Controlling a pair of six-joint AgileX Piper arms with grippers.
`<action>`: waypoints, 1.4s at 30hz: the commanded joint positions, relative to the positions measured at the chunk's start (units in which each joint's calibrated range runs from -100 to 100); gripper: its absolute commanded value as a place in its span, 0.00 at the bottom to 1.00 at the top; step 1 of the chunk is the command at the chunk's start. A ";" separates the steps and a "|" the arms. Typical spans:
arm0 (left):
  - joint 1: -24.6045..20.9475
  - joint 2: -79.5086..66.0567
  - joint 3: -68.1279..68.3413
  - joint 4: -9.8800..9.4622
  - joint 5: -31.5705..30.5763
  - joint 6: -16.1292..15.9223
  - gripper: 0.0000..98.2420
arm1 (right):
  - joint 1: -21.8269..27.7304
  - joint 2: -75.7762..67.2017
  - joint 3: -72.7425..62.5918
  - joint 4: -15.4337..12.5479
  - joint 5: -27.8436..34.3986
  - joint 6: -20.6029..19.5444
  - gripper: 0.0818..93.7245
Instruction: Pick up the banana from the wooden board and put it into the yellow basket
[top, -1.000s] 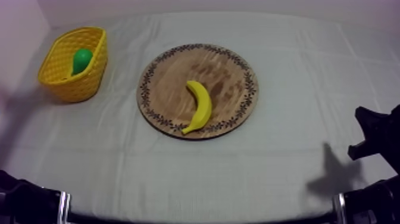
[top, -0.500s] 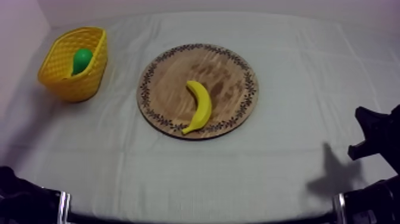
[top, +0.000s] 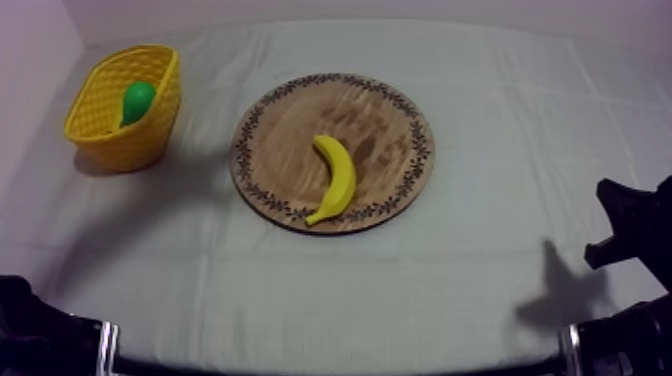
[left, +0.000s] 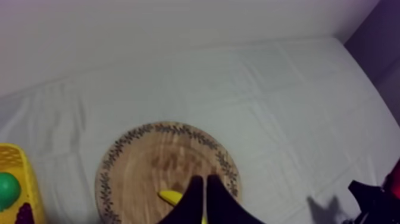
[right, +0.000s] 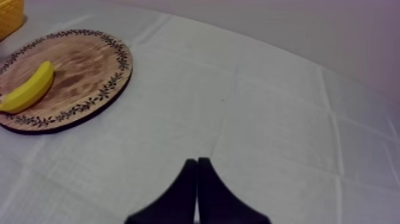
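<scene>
The yellow banana (top: 335, 178) lies on the round wooden board (top: 290, 115) in the middle of the table, its tip near the board's front rim. At the far left stands the yellow basket (top: 150, 135) with a green pear (top: 138, 100) inside. My left gripper (left: 205, 179) is shut on nothing, its fingers a narrow wedge high up, not over the board (left: 149, 167), hiding most of the banana (left: 170, 195) only in the left wrist view. My right gripper (right: 197, 162) is shut too, low over bare cloth, well to the right of the board (right: 83, 65) and banana (right: 27, 89).
In the left wrist view the basket (left: 18, 164) holds the pear (left: 7, 189) and a dark purple thing (left: 24, 214) beside it. My right arm (top: 630, 235) rests at the table's right edge. Bare cloth surrounds the board on all sides.
The left arm's shadow has swept right across the cloth, from the table's left edge towards the board. The banana, board, basket and right arm have not moved.
</scene>
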 joint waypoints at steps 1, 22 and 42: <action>1.22 2.49 -0.68 -0.31 1.09 0.61 0.00 | 0.00 0.00 -0.03 0.01 0.00 0.00 0.00; 4.02 18.82 -3.82 0.28 7.03 5.54 0.03 | 0.00 0.00 -0.03 0.01 0.00 0.00 0.00; 3.73 18.95 -3.63 -0.76 9.65 7.40 0.88 | 0.00 0.00 -0.03 0.01 0.00 0.00 0.00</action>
